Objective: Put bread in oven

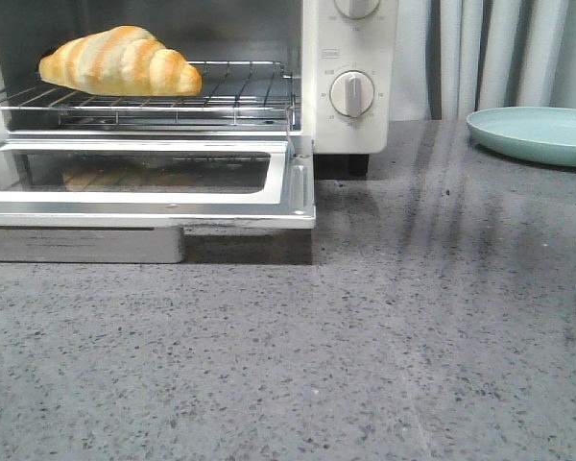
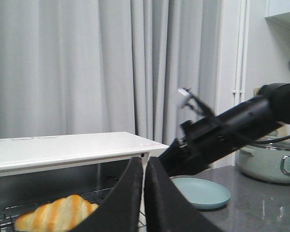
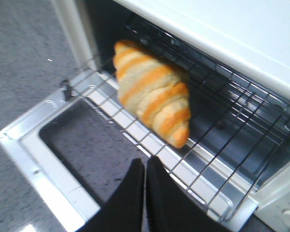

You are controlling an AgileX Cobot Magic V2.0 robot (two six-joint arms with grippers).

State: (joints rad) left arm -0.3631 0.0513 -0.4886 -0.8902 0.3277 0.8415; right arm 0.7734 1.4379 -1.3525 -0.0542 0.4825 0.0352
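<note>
The bread (image 1: 118, 61), a golden-orange striped croissant roll, lies on the wire rack (image 1: 240, 91) inside the cream-white oven (image 1: 350, 125), whose glass door (image 1: 144, 178) hangs open and flat. It also shows in the left wrist view (image 2: 55, 212) and the right wrist view (image 3: 152, 99). My left gripper (image 2: 143, 162) is shut and empty, raised in front of the oven's top edge. My right gripper (image 3: 145, 162) is shut and empty, above the open door just outside the rack. Neither gripper shows in the front view.
A pale teal plate (image 1: 538, 134) sits on the grey counter to the right of the oven; it shows in the left wrist view (image 2: 201, 192) too. My right arm (image 2: 232, 130) reaches across above it. A pot (image 2: 270, 162) stands at the far right. Grey curtains hang behind.
</note>
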